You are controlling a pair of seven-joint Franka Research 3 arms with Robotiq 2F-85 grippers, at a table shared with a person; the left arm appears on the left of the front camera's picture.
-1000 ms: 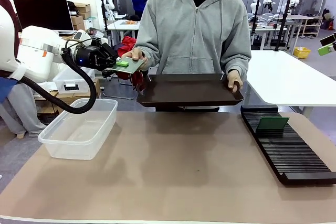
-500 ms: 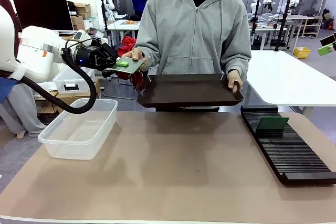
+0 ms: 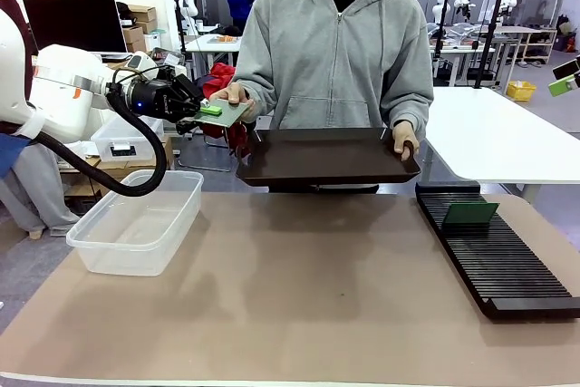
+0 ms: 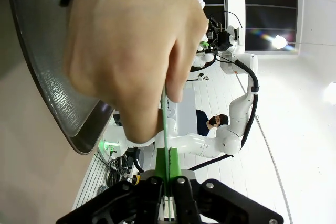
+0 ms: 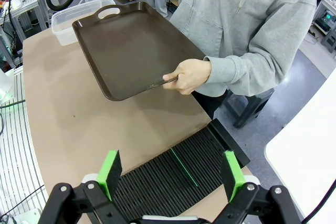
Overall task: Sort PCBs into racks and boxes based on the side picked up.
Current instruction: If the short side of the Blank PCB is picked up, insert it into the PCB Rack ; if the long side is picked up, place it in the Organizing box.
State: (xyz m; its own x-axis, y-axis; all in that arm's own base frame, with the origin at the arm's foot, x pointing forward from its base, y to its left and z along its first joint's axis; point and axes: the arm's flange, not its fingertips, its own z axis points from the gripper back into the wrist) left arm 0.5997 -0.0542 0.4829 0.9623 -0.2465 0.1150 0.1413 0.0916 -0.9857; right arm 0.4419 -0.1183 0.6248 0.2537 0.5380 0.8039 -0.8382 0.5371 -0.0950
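One PCB is held flat in the air beyond the table's far left part, above and behind the clear tub, and over the last second nothing about it has moved: board, arm and hand stand exactly where they were. It is therefore judged that the handover is stalled at its midpoint, with the board shared and not yet given up by either side. In the left wrist view the board is seen edge-on as a thin green line running up from between the fingers of the left gripper, which are drawn close together and pressed on its near edge; its far end is pinched by the person's hand. The dark brown tray is carried in the person's other hand, tilted above the table's far edge. A second PCB stands upright in a slot near the far end of the black rack at the right. The right gripper hangs above that rack, spread wide and holding nothing.
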